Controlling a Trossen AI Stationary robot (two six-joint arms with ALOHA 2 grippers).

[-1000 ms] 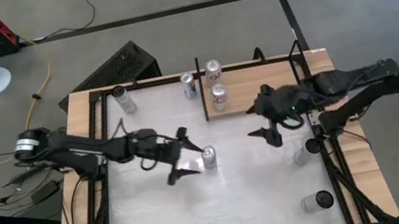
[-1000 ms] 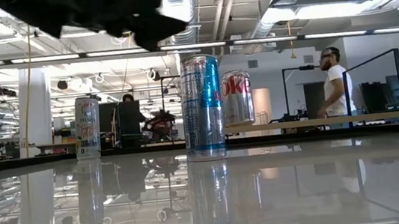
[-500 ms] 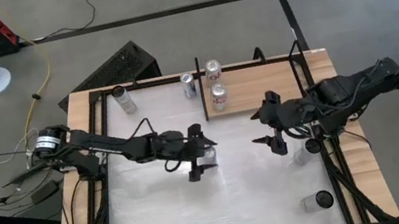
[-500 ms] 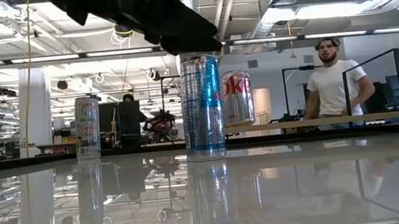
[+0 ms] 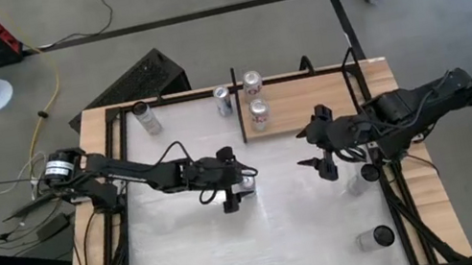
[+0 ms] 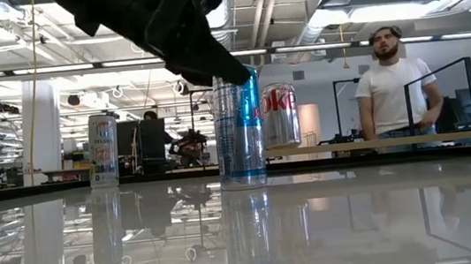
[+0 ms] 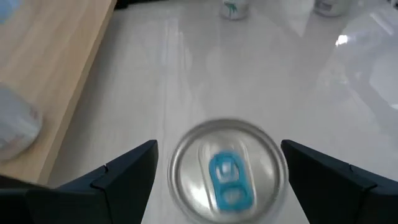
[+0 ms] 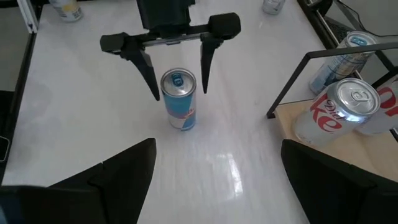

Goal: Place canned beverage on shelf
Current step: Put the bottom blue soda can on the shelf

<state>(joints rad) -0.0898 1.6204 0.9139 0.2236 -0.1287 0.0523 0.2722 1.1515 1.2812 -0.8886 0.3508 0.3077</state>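
A slim blue-and-silver can [image 5: 246, 185] stands upright on the white tabletop, also seen in the low view [image 6: 239, 127]. My left gripper [image 5: 235, 183] is open and lowered over it. In the left wrist view its fingers stand on either side of the can's top [image 7: 227, 173] with a gap on each side. The wooden shelf [image 5: 309, 105] lies at the far side and carries two cans [image 5: 259, 114] at its left end. My right gripper [image 5: 321, 162] is open and empty, hovering to the right of the slim can, near the shelf's front edge.
Another can [image 5: 224, 101] stands on the table just left of the shelf, and a white can [image 5: 148, 119] at the far left. Cans stand near the right and near corners. A person [image 6: 395, 87] stands in the room behind.
My left gripper has gone toward the table's right edge to the slim can and come down, so that its fingers now stand on either side of the can's top. The can has kept still. The person behind the table has stepped a little nearer.
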